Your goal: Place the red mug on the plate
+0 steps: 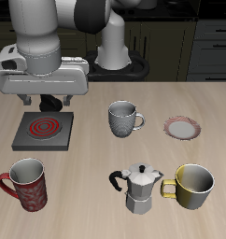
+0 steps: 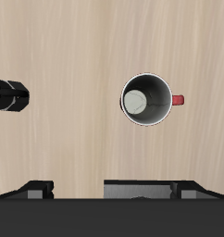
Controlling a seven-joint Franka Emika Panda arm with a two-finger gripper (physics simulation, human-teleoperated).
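Observation:
The red mug (image 1: 26,184) is dark red with pale speckles and stands upright near the table's front edge, handle pointing outward. From above it shows as a grey-lined round opening with a red handle (image 2: 146,99). The plate (image 1: 181,127), a small saucer with a reddish-pink rim, lies across the table beyond the grey-white mug and holds nothing. My gripper (image 1: 52,103) hangs open and holds nothing. It is above the burner, farther back than the red mug and well above it. In the wrist view the fingertips (image 2: 35,189) stand wide apart around the gripper's middle (image 2: 109,190).
A square grey burner (image 1: 44,130) with a red spiral lies under the gripper. A grey-white patterned mug (image 1: 122,119) stands mid-table. A metal moka pot (image 1: 138,187) and a yellow mug (image 1: 194,185) stand near the front edge. A black part (image 2: 7,95) pokes into the wrist view.

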